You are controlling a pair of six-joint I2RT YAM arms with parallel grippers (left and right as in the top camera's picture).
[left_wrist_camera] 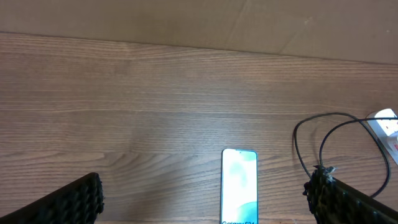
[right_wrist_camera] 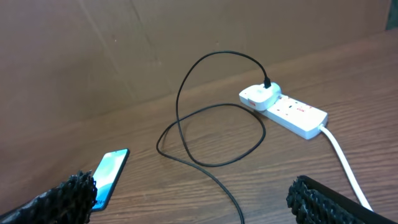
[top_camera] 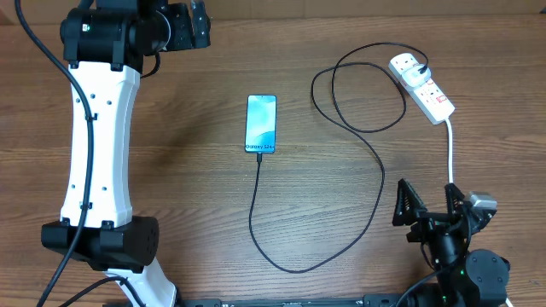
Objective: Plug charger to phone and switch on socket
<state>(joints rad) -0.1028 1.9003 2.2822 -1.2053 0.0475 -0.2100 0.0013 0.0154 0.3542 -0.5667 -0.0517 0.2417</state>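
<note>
Two grippers (top_camera: 189, 26) (top_camera: 431, 203), one phone (top_camera: 261, 124), one charger (top_camera: 252, 205), one socket (top_camera: 424, 85).

Left arm: I see a long white shell (top_camera: 95, 145) between black round joints, dotted with small dark screws.
Cabling: black cable (top_camera: 40, 38) running onto that shell.
Right arm: black body (top_camera: 465, 260), ribbed black fingers (right_wrist_camera: 323, 202).

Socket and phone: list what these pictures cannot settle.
- Red switches on white power strip: too small, overhead and right wrist, to tell on or off.
- Tip of thin black cable at slim blue-screened phone: too small overhead; cut off by left wrist view's bottom edge.
</note>
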